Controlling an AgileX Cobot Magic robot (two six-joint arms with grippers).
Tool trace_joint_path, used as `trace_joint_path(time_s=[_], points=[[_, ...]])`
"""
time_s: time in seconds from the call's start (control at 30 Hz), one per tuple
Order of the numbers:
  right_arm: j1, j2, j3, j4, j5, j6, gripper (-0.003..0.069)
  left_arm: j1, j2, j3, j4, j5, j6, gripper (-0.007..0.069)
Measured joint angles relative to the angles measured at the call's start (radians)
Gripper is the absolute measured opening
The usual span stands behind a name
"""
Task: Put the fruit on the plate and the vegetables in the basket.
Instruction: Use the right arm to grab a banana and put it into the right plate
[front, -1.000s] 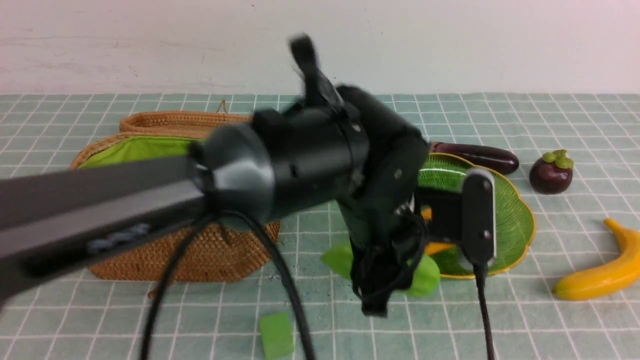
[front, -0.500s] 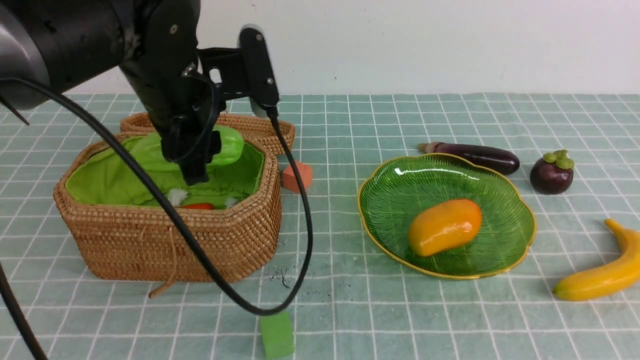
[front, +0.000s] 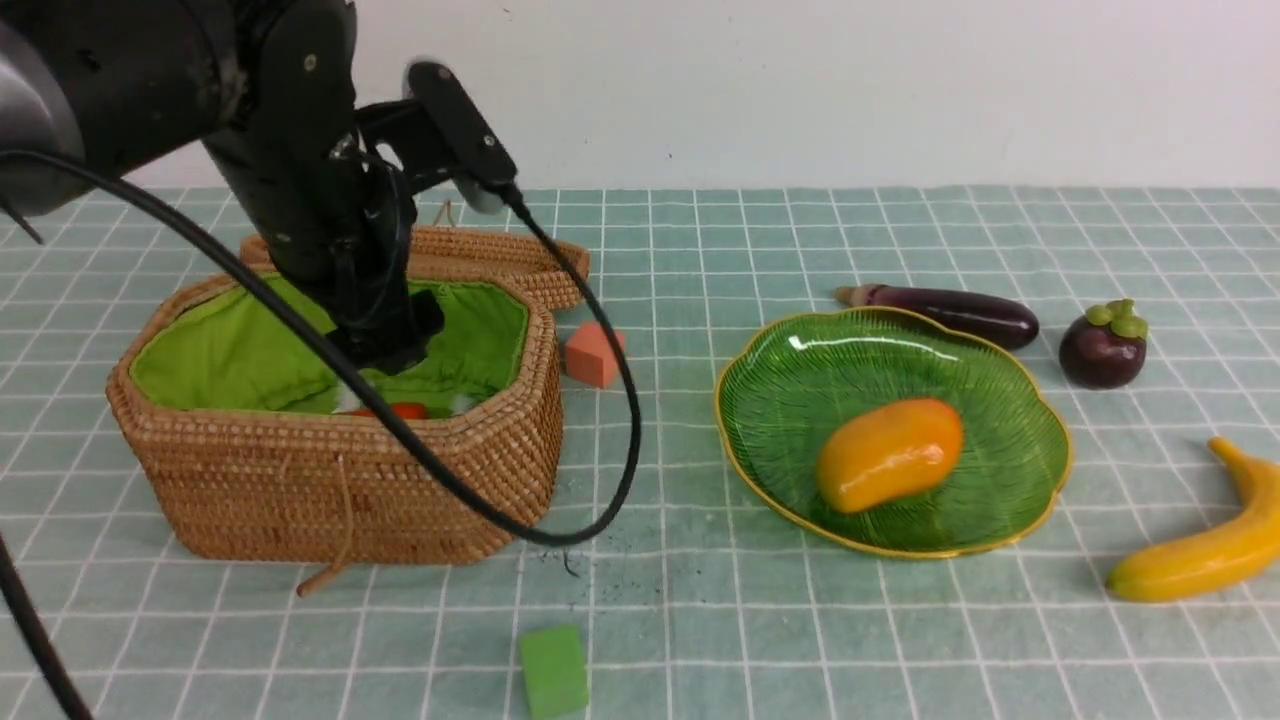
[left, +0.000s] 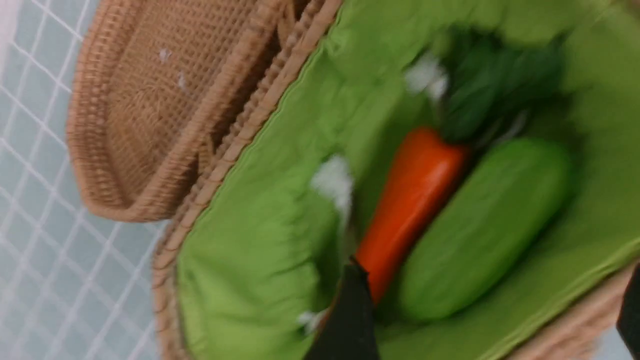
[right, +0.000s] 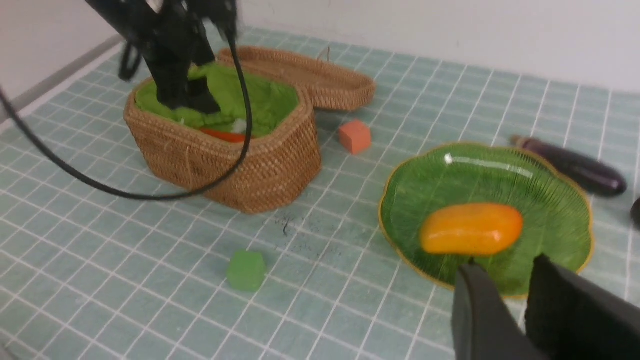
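My left gripper (front: 388, 345) hangs open above the wicker basket (front: 340, 470); its black fingers (left: 350, 320) stand wide apart with nothing between them. On the green lining just below them lie the light green gourd (left: 480, 230) and the orange carrot (left: 410, 200), side by side. The mango (front: 890, 452) rests on the green plate (front: 1020, 440). Behind the plate lies the eggplant (front: 940, 310), and to its right are the mangosteen (front: 1103, 345) and the banana (front: 1200, 545). My right gripper (right: 505, 264) hovers high above the table, narrowly open and empty.
The basket's lid (front: 500, 255) lies flat behind it. An orange cube (front: 593, 355) sits between basket and plate, and a green cube (front: 553, 670) lies near the front edge. The left arm's cable (front: 600, 480) loops down in front of the basket.
The left arm swung from the plate side to the basket with the gourd. Its gripper then opened and the gourd now lies in the basket beside the carrot.
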Motion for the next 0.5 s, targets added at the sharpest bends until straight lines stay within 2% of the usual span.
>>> trace_joint_path(time_s=[0.03, 0.17, 0.2, 0.23, 0.27, 0.33, 0.5], points=[[0.000, 0.021, 0.000, 0.000, 0.004, 0.010, 0.0166, -0.011, -0.032, 0.000, -0.024, -0.018, -0.034, 0.0580], [0.000, 0.125, 0.000, -0.014, 0.012, 0.054, 0.0170, -0.093, -0.161, 0.000, -0.082, -0.068, -0.236, 0.0314], [0.000, 0.195, 0.000, -0.031, 0.012, 0.062, 0.0172, -0.143, -0.238, 0.000, -0.095, -0.062, -0.344, 0.0153], [0.000, 0.204, 0.000, -0.035, 0.012, 0.064, 0.0172, -0.149, -0.238, 0.000, -0.095, -0.060, -0.356, 0.0134], [0.000, 0.271, 0.000, -0.050, 0.012, 0.070, 0.0174, -0.203, -0.309, 0.003, -0.099, -0.041, -0.438, 0.0024], [0.000, 0.331, 0.000, -0.067, 0.012, 0.076, 0.0176, -0.245, -0.373, 0.026, -0.098, -0.035, -0.482, -0.0013], [-0.003, 0.533, 0.000, -0.165, -0.016, 0.104, 0.0183, -0.333, -0.573, 0.231, -0.084, -0.074, -0.566, -0.0013]])
